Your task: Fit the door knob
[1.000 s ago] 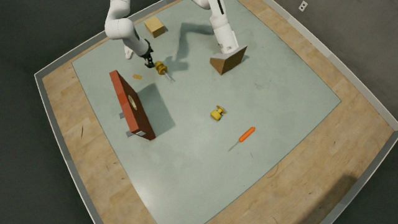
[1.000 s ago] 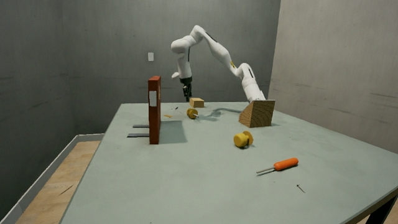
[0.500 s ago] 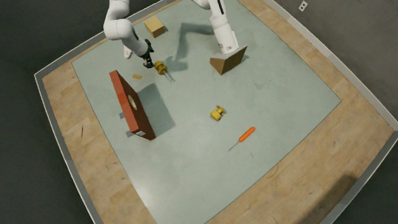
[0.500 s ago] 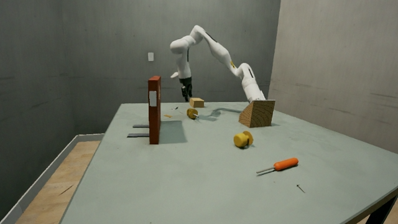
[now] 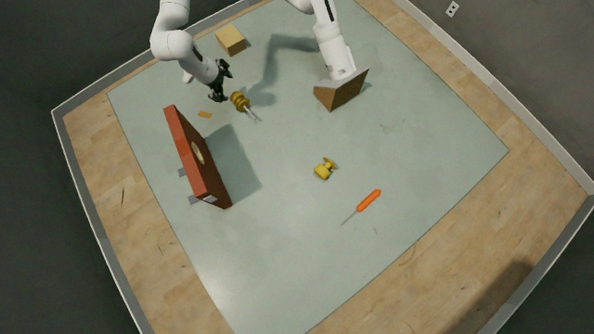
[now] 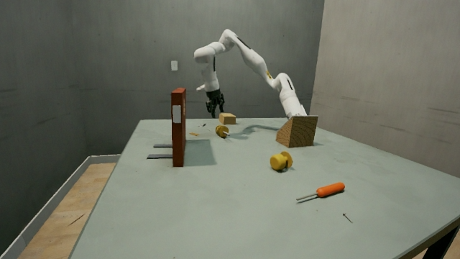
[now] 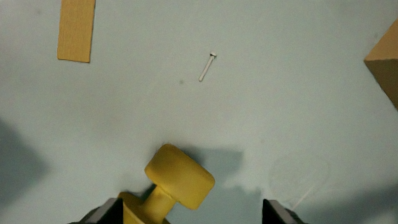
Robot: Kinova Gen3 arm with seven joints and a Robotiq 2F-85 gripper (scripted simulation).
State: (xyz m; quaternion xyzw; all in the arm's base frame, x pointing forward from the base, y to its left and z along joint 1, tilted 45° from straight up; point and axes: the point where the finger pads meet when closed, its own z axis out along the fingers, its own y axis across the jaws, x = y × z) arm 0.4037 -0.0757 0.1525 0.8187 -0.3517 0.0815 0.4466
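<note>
On the left in the top view, a red wooden board (image 5: 187, 153) (image 6: 178, 129) stands on its edge, with two thin grey feet at its back. A round pale plate (image 5: 198, 152) is on its face, and that is likely where the socket is, but the square hole is too small to see. The board has a pale metal patch (image 5: 210, 199) (image 6: 177, 114) on its narrow end, and I can't read any writing there. Next comes a little flat tan piece (image 5: 204, 114) (image 6: 194, 134) (image 7: 76, 31) on the table. Then comes the gripper (image 5: 223, 83) (image 6: 215, 108) (image 7: 193, 212), spread nearly all the way open, with nothing in it. Just to the right of it, and lower down, the door knob with the spindle (image 5: 239, 100) (image 6: 222, 132) (image 7: 180, 176) lies on its side on the table. Its long line slants, and the silver rod points away from the gripper, down and to the right. The one arm (image 5: 200, 65) (image 6: 210, 72) is right by it, so I think the next move is down, with the fingers turned to pinch across the knob. After that the rod must swing round to face the board. Farther right are another yellow knob (image 5: 325, 169) (image 6: 280, 161) and an orange screwdriver (image 5: 368, 200) (image 6: 330, 189). I see no brand names I can read.

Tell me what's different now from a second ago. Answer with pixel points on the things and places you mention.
The tool (image 5: 225, 84) (image 6: 218, 113) (image 7: 192, 215) has turned, and the arm (image 5: 169, 44) (image 6: 208, 54) has shifted slightly left in the top and exterior views. Nothing was visibly grasped or released. Both door knobs (image 5: 239, 100) (image 6: 221, 131) (image 7: 180, 175), the orange-handled screwdriver (image 5: 368, 200) (image 6: 330, 189) and the upright door block (image 5: 185, 148) (image 6: 178, 137) stayed put.
</note>
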